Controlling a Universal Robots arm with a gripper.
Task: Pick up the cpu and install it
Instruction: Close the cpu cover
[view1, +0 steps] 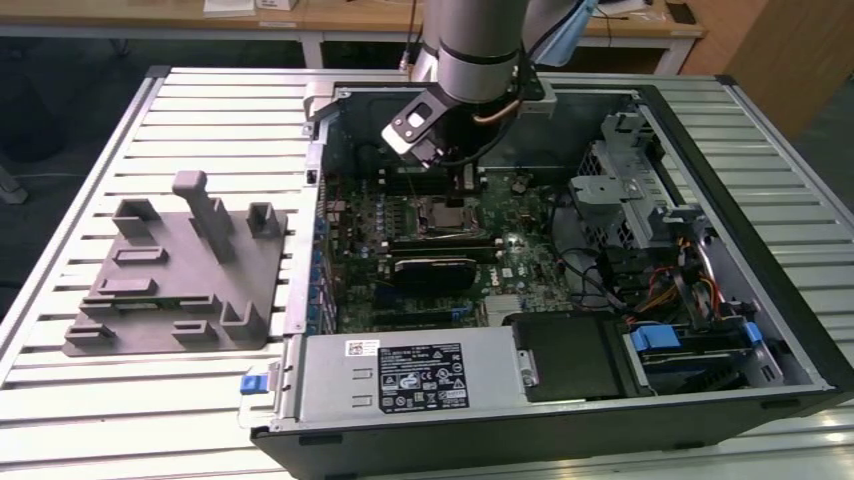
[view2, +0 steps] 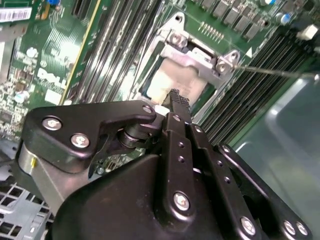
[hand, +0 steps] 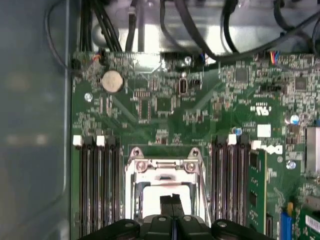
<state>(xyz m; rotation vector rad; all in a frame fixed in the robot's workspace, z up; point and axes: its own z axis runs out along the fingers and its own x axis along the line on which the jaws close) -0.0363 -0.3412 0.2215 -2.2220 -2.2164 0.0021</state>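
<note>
Squarely inside the metal socket (hand: 165, 165) lies the cpu (hand: 150, 197), flat, its pale silver top showing through the socket's open frame in both wrist views. The gripper (hand: 171, 201) stands right over it with its two narrow black fingers pressed together, only a thin seam between them. The tips overlap the chip in both wrist views, though whether they touch it cannot be told. In the exterior view the socket sits near the middle of the green motherboard (view1: 514, 255), and the arm (view1: 481, 45) comes down to it from twelve o'clock. Dark memory slots (hand: 97, 185) flank the socket on both sides. At six o'clock from the socket lies the grey power supply box (view1: 407, 375). At three o'clock stands a metal drive cage (view1: 627, 195). Outside the open computer case (view1: 747, 215), at nine o'clock, a grey holder (view1: 180, 275) rests on the slatted table (view1: 80, 150).
</note>
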